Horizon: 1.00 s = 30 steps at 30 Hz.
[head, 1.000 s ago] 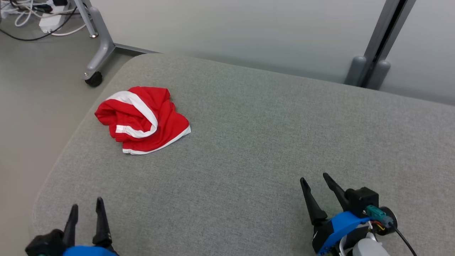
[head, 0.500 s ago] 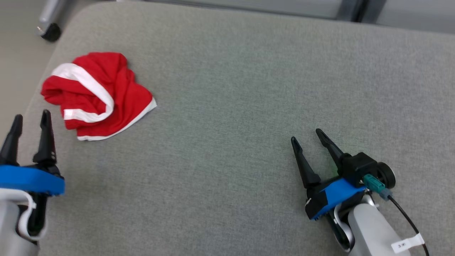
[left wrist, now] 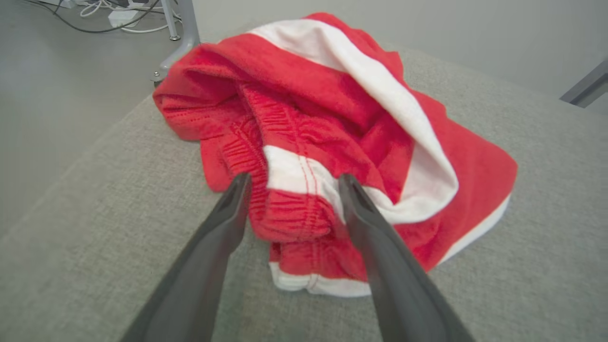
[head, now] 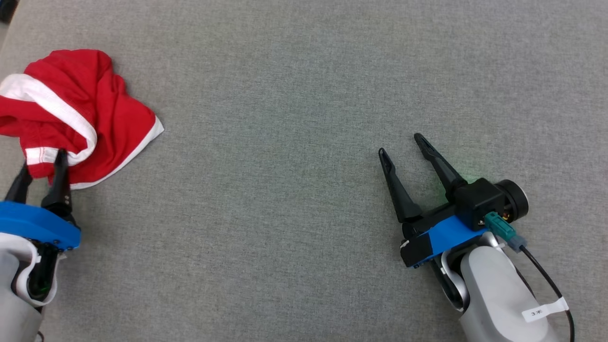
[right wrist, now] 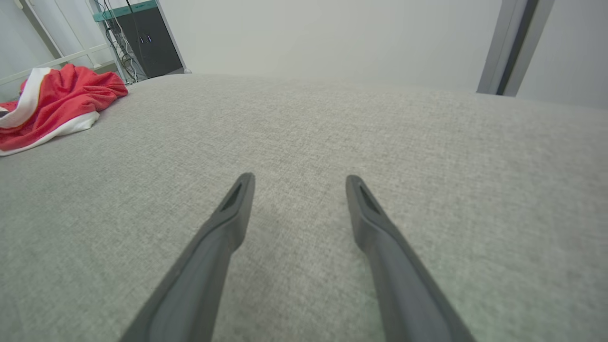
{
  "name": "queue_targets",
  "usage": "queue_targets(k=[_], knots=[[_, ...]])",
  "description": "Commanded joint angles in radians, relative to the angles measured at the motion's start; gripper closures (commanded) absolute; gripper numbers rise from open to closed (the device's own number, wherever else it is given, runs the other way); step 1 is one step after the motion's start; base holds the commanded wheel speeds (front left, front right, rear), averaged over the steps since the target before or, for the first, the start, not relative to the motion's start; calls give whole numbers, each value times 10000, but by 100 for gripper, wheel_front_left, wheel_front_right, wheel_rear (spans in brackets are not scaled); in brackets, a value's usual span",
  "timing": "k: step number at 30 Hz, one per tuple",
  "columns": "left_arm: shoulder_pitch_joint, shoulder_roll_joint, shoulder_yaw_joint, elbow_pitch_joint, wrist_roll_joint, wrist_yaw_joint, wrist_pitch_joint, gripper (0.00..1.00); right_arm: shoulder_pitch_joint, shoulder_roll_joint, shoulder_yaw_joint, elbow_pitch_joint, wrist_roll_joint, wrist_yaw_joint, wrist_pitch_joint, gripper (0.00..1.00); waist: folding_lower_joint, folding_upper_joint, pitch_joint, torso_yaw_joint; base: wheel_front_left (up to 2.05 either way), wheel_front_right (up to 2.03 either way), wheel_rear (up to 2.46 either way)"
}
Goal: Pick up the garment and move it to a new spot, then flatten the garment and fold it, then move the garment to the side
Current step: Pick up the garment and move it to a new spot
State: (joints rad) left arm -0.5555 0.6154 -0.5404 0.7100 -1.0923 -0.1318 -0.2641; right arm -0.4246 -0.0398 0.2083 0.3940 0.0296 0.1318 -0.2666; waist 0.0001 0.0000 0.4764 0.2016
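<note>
The garment (head: 76,114) is red cloth with white bands, crumpled in a heap at the far left of the grey padded surface (head: 304,95). My left gripper (head: 42,164) stands open at the heap's near edge. In the left wrist view its two fingers straddle a bunched red and white fold of the garment (left wrist: 332,123) without closing on it. My right gripper (head: 400,143) is open over bare padding at the right, far from the cloth. The right wrist view shows the garment (right wrist: 57,102) at its far left.
The padded surface's left edge runs just beyond the garment, with floor below. A grey wheeled frame leg (left wrist: 183,35) and cables (left wrist: 114,12) lie on the floor past that edge. A dark cabinet (right wrist: 142,40) stands in the background.
The head camera has tilted down, so the whole picture shifted. My left gripper has reached forward to the garment's near edge and now straddles a fold. Both grippers stayed open.
</note>
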Motion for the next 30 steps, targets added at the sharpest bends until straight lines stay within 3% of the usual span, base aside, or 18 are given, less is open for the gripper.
queue_targets(k=[1, 2, 3, 4, 5, 11, 19, 23, 30], knots=[[-299, -6, -334, 22, -319, 19, 0, 0, 133, -205, -204, 214, -56, -20, 47, 0, -1, 0, 13, -39, 0, 0, 0], [-321, 12, -511, 33, -457, 19, 0, 0, 164, -204, -228, 183, -89, -20, 45, 0, -1, 0, 14, -53, 0, 0, 0], [-360, 31, -701, 29, -604, 19, 0, 15, 193, -204, -266, 167, -112, -20, 45, 0, -1, 0, 11, -68, 0, 0, 0], [-407, 30, -833, -16, -741, 19, 0, 78, 222, -202, -290, 162, -135, -20, 45, 0, -1, 0, -2, -78, 0, 0, 0], [-489, 63, -881, -88, -784, 19, 0, 100, 255, -201, -318, 167, -140, -20, 45, 0, -1, 0, -30, -74, 0, 0, 0], [-420, 62, 112, -921, 134, 19, 0, 100, 440, -159, -490, 205, -10, -19, 36, 0, -1, 0, -443, 6, 0, 0, 0], [122, -88, 1539, -3535, 2646, 19, -2, 100, 913, -136, -451, 313, 738, -13, 28, 0, -1, 0, -1684, -192, 0, 0, 0], [207, -136, 1529, -4577, 3413, 19, 0, 100, 1259, -135, -391, 236, 1186, -13, 27, 0, -1, 0, -2305, -731, 0, 0, 0], [-289, -642, 417, -5843, 3939, 19, -2, 100, 1871, -129, -430, 110, 1567, -13, 25, 0, -1, 0, -2968, -2188, 0, 0, 0]])
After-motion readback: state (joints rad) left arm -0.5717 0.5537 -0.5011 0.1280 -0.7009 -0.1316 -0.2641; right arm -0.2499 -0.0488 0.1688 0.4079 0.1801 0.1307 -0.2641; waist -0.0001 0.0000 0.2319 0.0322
